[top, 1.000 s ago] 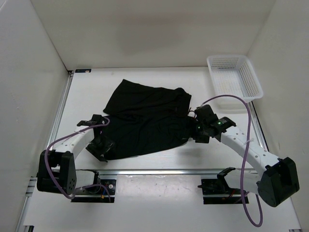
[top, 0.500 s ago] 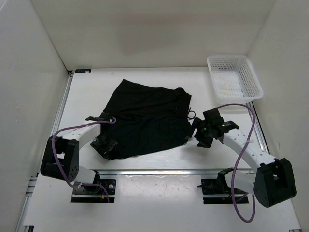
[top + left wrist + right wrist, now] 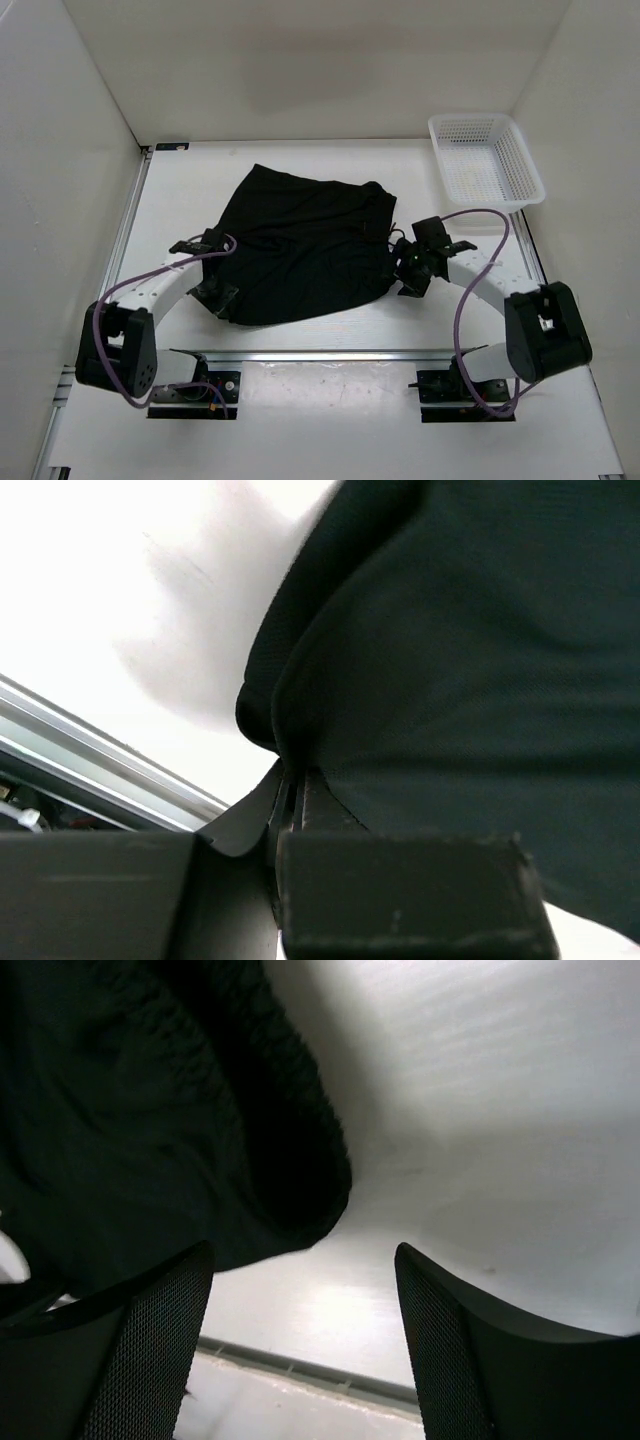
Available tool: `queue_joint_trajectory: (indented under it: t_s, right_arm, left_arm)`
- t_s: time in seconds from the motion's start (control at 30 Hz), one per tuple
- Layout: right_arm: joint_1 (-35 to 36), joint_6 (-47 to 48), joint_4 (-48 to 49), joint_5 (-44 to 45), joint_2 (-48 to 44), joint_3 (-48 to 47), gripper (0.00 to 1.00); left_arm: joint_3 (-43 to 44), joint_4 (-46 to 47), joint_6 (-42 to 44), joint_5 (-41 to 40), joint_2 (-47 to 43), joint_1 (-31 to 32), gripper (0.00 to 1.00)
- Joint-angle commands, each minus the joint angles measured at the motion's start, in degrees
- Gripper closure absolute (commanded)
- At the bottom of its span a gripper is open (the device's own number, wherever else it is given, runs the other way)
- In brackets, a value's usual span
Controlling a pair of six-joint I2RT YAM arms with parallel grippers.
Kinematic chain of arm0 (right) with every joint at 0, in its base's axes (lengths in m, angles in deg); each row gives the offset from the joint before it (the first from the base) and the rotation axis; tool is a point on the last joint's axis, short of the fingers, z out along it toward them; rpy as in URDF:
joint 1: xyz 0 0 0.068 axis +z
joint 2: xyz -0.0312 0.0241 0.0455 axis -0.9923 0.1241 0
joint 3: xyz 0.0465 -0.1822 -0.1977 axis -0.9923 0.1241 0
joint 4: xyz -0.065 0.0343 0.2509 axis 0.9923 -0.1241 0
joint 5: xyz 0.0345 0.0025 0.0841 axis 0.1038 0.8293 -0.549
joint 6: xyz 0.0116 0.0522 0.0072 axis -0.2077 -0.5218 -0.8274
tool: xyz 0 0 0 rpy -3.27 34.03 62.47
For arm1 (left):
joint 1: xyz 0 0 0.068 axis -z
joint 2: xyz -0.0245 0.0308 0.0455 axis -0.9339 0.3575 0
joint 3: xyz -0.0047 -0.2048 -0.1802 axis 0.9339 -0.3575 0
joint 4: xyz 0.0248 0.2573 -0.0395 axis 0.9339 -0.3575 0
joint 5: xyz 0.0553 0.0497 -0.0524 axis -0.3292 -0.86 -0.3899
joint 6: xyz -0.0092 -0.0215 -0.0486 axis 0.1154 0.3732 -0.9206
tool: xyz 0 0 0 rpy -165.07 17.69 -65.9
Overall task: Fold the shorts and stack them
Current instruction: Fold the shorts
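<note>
The black shorts (image 3: pixel 300 245) lie spread in the middle of the table, crumpled along the near edge. My left gripper (image 3: pixel 215 293) sits at their near-left corner. In the left wrist view its jaws (image 3: pixel 290 780) are pressed together with a fold of the shorts (image 3: pixel 470 650) pinched between them. My right gripper (image 3: pixel 404 273) rests at the right edge of the shorts. In the right wrist view it (image 3: pixel 303 1290) stands open, and the ribbed waistband corner (image 3: pixel 290 1180) lies just past its fingertips, not between the pads.
A white mesh basket (image 3: pixel 485 158) stands at the far right corner. A metal rail (image 3: pixel 330 355) runs along the near table edge. White walls close in the left, right and back. Purple cables loop off both arms.
My left gripper has shut on the near-left edge of the shorts. The right gripper has shifted slightly left, closer to the shorts' right edge, with its jaws a little narrower.
</note>
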Motion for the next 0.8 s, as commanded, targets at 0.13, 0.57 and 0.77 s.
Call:
queue_joint_trajectory:
  t_s: [0.13, 0.57, 0.77]
  right_arm:
    - [0.93, 3.78, 4.04, 8.3, 11.45, -7.91, 0.62]
    - [0.93, 3.78, -15.63, 7.26, -13.93, 1.49, 1.0]
    - [0.93, 1.15, -26.0, 8.31, -25.11, -0.08, 1.0]
  left_arm:
    - [7.96, -5.36, 0.74, -5.15, -4.94, 0.7, 0.9]
    - [14.1, -15.21, 0.03, -4.63, -16.02, 0.7, 0.9]
    - [30.52, -15.21, 4.5, -7.17, -8.56, 0.7, 0.9]
